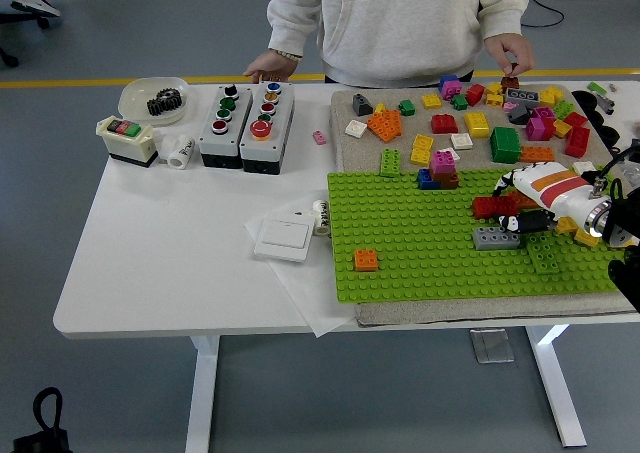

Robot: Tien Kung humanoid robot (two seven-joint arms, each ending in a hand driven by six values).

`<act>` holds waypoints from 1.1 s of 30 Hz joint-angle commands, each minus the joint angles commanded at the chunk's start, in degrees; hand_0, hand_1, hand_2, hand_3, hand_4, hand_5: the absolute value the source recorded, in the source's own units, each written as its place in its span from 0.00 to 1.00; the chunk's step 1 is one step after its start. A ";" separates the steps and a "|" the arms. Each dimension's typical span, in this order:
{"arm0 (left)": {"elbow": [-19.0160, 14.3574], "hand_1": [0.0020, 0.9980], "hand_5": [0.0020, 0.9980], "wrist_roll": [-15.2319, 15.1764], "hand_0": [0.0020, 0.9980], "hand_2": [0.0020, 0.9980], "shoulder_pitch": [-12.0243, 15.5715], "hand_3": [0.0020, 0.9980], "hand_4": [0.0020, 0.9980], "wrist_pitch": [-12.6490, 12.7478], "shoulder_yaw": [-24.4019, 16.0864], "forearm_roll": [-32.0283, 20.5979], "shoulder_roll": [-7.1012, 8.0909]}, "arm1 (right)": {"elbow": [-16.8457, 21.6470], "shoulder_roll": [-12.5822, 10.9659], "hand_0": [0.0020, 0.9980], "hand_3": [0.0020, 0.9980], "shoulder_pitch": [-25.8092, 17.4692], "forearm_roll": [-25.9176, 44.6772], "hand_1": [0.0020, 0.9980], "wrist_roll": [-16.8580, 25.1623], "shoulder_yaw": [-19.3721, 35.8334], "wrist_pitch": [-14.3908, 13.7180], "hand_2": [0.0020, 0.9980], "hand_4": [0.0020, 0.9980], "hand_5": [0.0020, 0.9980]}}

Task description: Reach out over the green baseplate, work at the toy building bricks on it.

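Observation:
The green baseplate (420,263) lies on a beige mat at the table's right. On it stand an orange brick (367,260), a red brick (492,206), a grey brick (495,238), a green brick (546,254) and a small blue, magenta and red stack (440,171). My right hand (518,211), white with an orange stripe, reaches in from the right edge and hovers low at the red and grey bricks. Whether it grips either brick is unclear. A person stands at the far side, with one hand (508,53) above a dark brick (510,81) in the loose pile.
Many loose bricks (470,123) cover the mat behind the baseplate. Two button boxes (247,113), a green-red switch box (127,136), a bowl with a gear (155,98) and a white wall switch (284,239) on paper stand to the left. The person's other hand (268,71) rests on the far edge.

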 joint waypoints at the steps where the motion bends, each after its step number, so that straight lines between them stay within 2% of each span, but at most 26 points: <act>1: -0.01 0.77 0.60 0.02 0.77 0.77 0.02 0.61 0.68 -0.06 -0.04 0.08 0.01 | 0.00 -0.01 0.76 0.59 -0.05 -0.08 0.68 0.03 -0.09 -0.11 0.69 0.73 0.50; 21: -0.05 0.77 0.60 0.00 0.77 0.77 0.15 0.61 0.69 -0.29 -0.38 0.80 0.08 | 0.35 -0.21 0.77 0.59 -0.04 -1.27 0.69 0.92 0.69 -1.57 0.69 0.72 0.52; 22: -0.04 0.77 0.60 -0.02 0.77 0.77 0.14 0.61 0.68 -0.26 -0.37 0.78 0.08 | 0.43 -0.27 0.74 0.58 -0.03 -1.39 0.67 1.07 0.81 -1.78 0.68 0.72 0.52; 27: 0.00 0.77 0.60 -0.05 0.77 0.77 0.11 0.61 0.68 -0.19 -0.34 0.75 0.06 | 0.71 -0.45 0.74 0.58 0.00 -1.49 0.67 1.82 1.19 -2.37 0.68 0.72 0.52; 28: 0.00 0.77 0.60 -0.06 0.77 0.77 0.11 0.61 0.69 -0.18 -0.37 0.79 0.06 | 0.81 -0.50 0.69 0.53 0.02 -1.71 0.64 2.00 1.40 -2.51 0.61 0.70 0.54; 33: 0.03 0.77 0.60 -0.07 0.77 0.77 0.06 0.61 0.69 -0.10 -0.45 0.90 0.02 | 0.88 -0.64 0.69 0.53 0.13 -1.80 0.64 2.27 1.45 -2.70 0.61 0.70 0.54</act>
